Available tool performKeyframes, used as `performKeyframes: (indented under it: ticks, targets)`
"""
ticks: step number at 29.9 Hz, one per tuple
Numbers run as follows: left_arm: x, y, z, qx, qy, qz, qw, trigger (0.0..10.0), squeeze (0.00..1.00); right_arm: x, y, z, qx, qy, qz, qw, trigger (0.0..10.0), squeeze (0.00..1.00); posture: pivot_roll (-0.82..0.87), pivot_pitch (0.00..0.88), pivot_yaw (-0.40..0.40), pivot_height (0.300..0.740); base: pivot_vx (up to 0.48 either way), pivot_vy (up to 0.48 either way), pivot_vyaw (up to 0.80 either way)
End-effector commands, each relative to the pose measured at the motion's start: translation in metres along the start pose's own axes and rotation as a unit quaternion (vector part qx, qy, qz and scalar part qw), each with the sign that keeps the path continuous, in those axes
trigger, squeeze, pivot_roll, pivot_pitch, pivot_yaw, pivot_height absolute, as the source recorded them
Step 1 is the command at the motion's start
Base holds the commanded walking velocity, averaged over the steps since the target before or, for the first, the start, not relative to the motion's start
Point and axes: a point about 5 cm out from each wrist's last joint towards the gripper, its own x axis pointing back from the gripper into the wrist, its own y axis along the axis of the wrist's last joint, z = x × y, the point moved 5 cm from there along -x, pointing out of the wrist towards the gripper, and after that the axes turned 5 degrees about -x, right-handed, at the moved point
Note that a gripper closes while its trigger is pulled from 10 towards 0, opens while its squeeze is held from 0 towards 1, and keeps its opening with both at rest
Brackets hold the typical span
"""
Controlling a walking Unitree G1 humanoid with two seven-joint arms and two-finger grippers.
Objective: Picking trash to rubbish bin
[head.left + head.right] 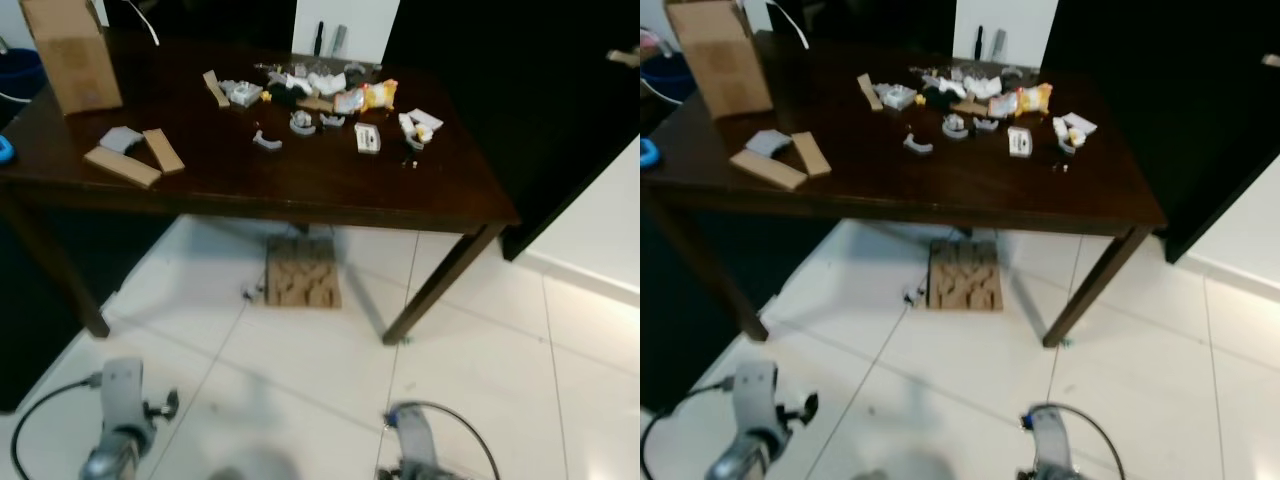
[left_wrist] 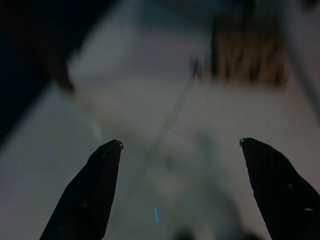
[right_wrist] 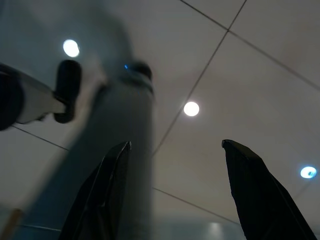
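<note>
Looking down at a dark wooden table (image 1: 330, 185) on a white tiled floor (image 1: 300, 370). Lying on the floor under the table's near edge: a brown piece of cardboard (image 1: 303, 272), flat, its long axis running away from the robot toward the table, with a small dark scrap (image 1: 250, 292) just beside its left edge. Crowding the far middle of the tabletop: a scatter of small trash (image 1: 325, 100), white, grey and yellow bits, spreading mostly left to right. Resting near the table's left front: two flat wooden strips (image 1: 140, 158), touching a grey piece (image 1: 120, 139) between them, each strip angling from near-right to far-left. Standing upright at the far left corner: a cardboard box (image 1: 70, 50).

Hanging low near the bottom of the head views: both silver arms, left arm (image 1: 118, 420) and right arm (image 1: 415, 445). Spreading wide apart over blurred floor tile: the left gripper (image 2: 181, 144), grasping nothing. Likewise parted and empty over shiny tile: the right gripper (image 3: 176, 144), beside a blurred grey part of the robot.
</note>
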Motion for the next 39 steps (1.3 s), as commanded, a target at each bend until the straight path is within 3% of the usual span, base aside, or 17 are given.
performKeyframes:
  ticks: [1,2,3,6,7,8,10,11,13,15,16,24,39]
  targets:
    - [-0.008,0.052,0.002,-0.034,-0.007,-0.098,0.995,10.0,0.00,0.002,-0.010,-0.010,0.009,-0.011,0.015,1.000,10.0,0.00,0.31,0.141,-0.103,0.740,0.431,0.000,0.00]
    - [-0.009,0.067,0.002,-0.045,-0.010,-0.125,0.991,10.0,0.00,0.002,-0.010,-0.010,0.010,-0.011,0.016,1.000,10.0,0.00,0.31,0.141,-0.103,0.740,0.431,0.000,0.00]
    - [-0.009,0.067,0.002,-0.045,-0.010,-0.125,0.991,10.0,0.00,0.002,-0.010,-0.010,0.010,-0.011,0.016,1.000,10.0,0.00,0.31,0.141,-0.103,0.740,0.431,0.000,0.00]
    - [-0.006,0.129,-0.006,-0.071,-0.028,-0.224,0.972,10.0,0.00,0.002,-0.011,-0.009,0.011,-0.010,0.016,1.000,10.0,0.00,0.31,0.144,-0.101,0.740,0.434,0.000,0.00]
    - [-0.001,0.157,-0.012,-0.081,-0.039,-0.266,0.960,10.0,0.00,0.002,-0.011,-0.009,0.011,-0.010,0.017,1.000,10.0,0.00,0.31,0.149,-0.100,0.740,0.439,0.000,0.00]
    - [-0.001,0.157,-0.012,-0.081,-0.039,-0.266,0.960,10.0,0.00,0.002,-0.011,-0.009,0.011,-0.010,0.017,1.000,10.0,0.00,0.31,0.149,-0.100,0.740,0.439,0.000,0.00]
    - [0.014,0.213,-0.027,-0.105,-0.062,-0.345,0.931,10.0,0.00,0.002,-0.012,-0.008,0.012,-0.009,0.018,1.000,10.0,0.00,0.32,0.151,-0.100,0.740,0.439,0.000,0.00]
    - [0.014,0.213,-0.027,-0.105,-0.062,-0.345,0.931,10.0,0.00,0.002,-0.012,-0.008,0.012,-0.009,0.018,1.000,10.0,0.00,0.32,0.151,-0.100,0.740,0.439,0.000,0.00]
    - [0.028,0.249,-0.038,-0.121,-0.076,-0.394,0.908,10.0,0.00,0.001,-0.013,-0.008,0.013,-0.009,0.018,1.000,10.0,0.00,0.32,0.151,-0.100,0.740,0.437,0.000,0.00]
    - [0.032,0.259,-0.041,-0.126,-0.079,-0.407,0.901,10.0,0.00,0.001,-0.013,-0.008,0.013,-0.009,0.019,1.000,10.0,0.00,0.32,0.151,-0.100,0.740,0.435,0.000,0.00]
    - [0.039,0.275,-0.048,-0.133,-0.090,-0.426,0.890,10.0,0.00,0.001,-0.014,-0.007,0.016,-0.009,0.020,1.000,10.0,0.00,0.31,0.152,-0.098,0.740,0.435,0.000,0.00]
    - [0.046,0.298,-0.079,-0.147,-0.147,-0.438,0.875,10.0,0.00,0.002,-0.017,-0.007,0.022,-0.007,0.026,0.999,10.0,0.00,0.30,0.153,-0.092,0.740,0.439,0.000,-0.31]
    - [0.035,0.278,-0.102,-0.141,-0.185,-0.381,0.895,10.0,0.00,0.003,-0.022,-0.014,0.024,-0.018,0.030,0.999,10.0,0.00,0.28,0.163,-0.098,0.740,0.404,0.000,0.00]
